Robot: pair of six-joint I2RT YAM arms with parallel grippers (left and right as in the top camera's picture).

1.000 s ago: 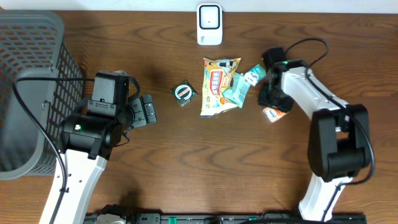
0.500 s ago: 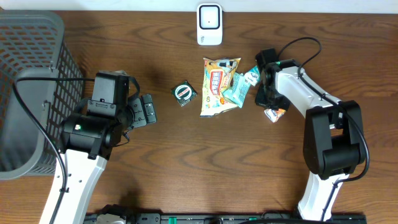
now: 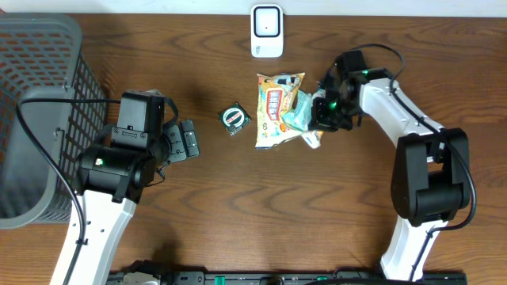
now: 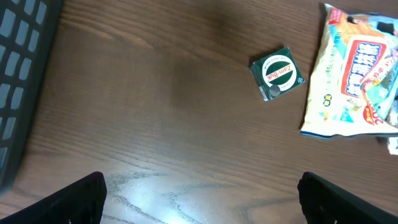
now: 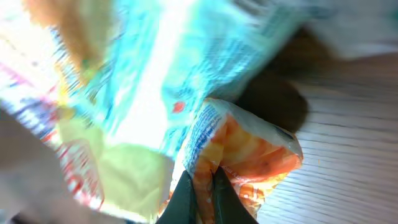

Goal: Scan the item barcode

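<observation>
Pinch comes first: your right tool (image 5: 200, 186) is pressed together on the thin crimped edge of the orange sachet (image 5: 249, 149). The sachet sits on the robot's side of the scanner (image 3: 267, 30), a little to its right, touching the teal packet (image 5: 143, 74). The hold looks shallow, so lift slowly and straight up, and check the teal packet does not ride along. Then turn the sachet so its barcode faces the scanner; which face carries the code cannot be told here. The yellow snack bag (image 3: 273, 111) lies directly on the robot's side of the scanner, so pass above it. Bare worktop (image 3: 372, 47) right of the scanner gives you the freest approach. Your left tool (image 3: 188, 141) is spread wide and empty, well left of the scanner near the basket (image 3: 47, 47), clear of your path.
</observation>
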